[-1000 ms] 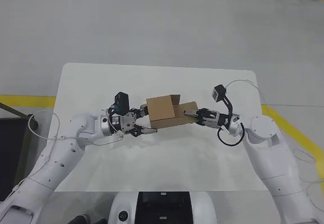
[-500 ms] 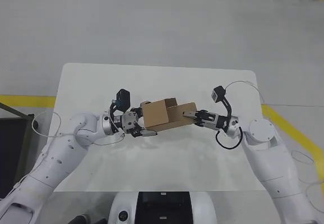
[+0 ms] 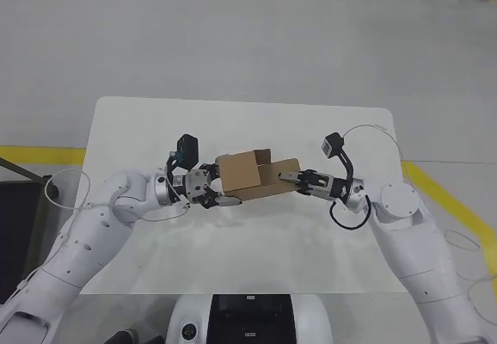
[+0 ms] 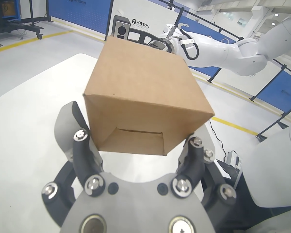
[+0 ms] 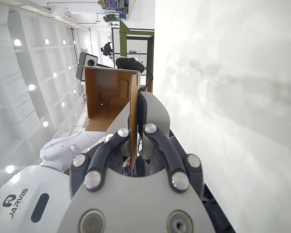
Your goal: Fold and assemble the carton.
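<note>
White table (image 3: pixel 145 120) on grey floor (image 3: pixel 231 43) with yellow line (image 3: pixel 25 155); blue partitions (image 4: pixel 63 13) behind.

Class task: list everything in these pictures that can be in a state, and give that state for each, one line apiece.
carton: held off the table by the right gripper; one end closed, the other open.
flap: unfolded, sticking out from the open end.
left gripper: open around the carton's closed end.
right gripper: shut on the flap.

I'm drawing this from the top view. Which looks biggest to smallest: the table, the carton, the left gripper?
Largest: table.
Then the carton.
Smallest: left gripper, which looks a little smaller than the carton.
</note>
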`<state>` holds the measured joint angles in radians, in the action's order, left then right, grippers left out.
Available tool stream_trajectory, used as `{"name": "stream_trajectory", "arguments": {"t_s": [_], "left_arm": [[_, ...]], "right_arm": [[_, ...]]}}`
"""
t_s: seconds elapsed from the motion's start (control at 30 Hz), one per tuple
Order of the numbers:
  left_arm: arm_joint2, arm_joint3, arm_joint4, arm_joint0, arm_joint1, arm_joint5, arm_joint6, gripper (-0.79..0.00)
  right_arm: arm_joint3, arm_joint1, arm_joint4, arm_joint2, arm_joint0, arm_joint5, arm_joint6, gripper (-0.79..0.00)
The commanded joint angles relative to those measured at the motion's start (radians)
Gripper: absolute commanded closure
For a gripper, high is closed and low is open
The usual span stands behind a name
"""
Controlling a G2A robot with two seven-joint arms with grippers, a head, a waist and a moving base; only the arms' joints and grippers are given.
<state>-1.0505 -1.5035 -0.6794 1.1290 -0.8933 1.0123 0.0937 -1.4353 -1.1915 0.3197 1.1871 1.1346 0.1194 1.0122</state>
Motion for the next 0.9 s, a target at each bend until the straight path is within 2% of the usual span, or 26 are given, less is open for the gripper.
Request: {"name": "stream_trajectory", "arguments": {"t_s": [0.0,0.33,0.37,0.47,0.5,0.67,0.83,0.87], "left_arm": [[-0.003,-0.002,-0.009,0.005,0.001,0.000,-0.010,-0.711],[-0.005,-0.007,-0.031,0.013,0.006,0.000,-0.032,-0.603],[-0.005,-0.007,-0.031,0.013,0.007,0.000,-0.033,-0.579],[-0.003,-0.009,-0.032,0.013,0.008,0.000,-0.035,-0.508],[-0.002,-0.008,-0.031,0.013,0.009,0.000,-0.034,-0.496],[0.001,-0.007,-0.026,0.013,0.011,0.000,-0.036,-0.486],[0.001,-0.004,-0.024,0.013,0.013,0.000,-0.037,-0.499],[0.001,-0.003,-0.022,0.012,0.013,0.000,-0.038,-0.502]], "right_arm": [[0.001,0.000,0.002,-0.002,-0.002,-0.003,0.001,0.000],[0.009,0.002,0.009,-0.011,-0.014,-0.010,0.002,0.000],[0.008,0.003,0.011,-0.012,-0.015,-0.010,0.002,-0.022],[0.008,0.003,0.013,-0.014,-0.016,-0.009,0.002,-0.225],[0.009,0.004,0.012,-0.015,-0.017,-0.009,0.001,-0.345],[0.010,0.005,0.011,-0.017,-0.020,-0.012,-0.003,-0.400],[0.016,0.006,0.015,-0.015,-0.024,-0.007,-0.012,-0.760],[0.018,0.007,0.018,-0.010,-0.025,-0.003,-0.019,-0.785]]}}
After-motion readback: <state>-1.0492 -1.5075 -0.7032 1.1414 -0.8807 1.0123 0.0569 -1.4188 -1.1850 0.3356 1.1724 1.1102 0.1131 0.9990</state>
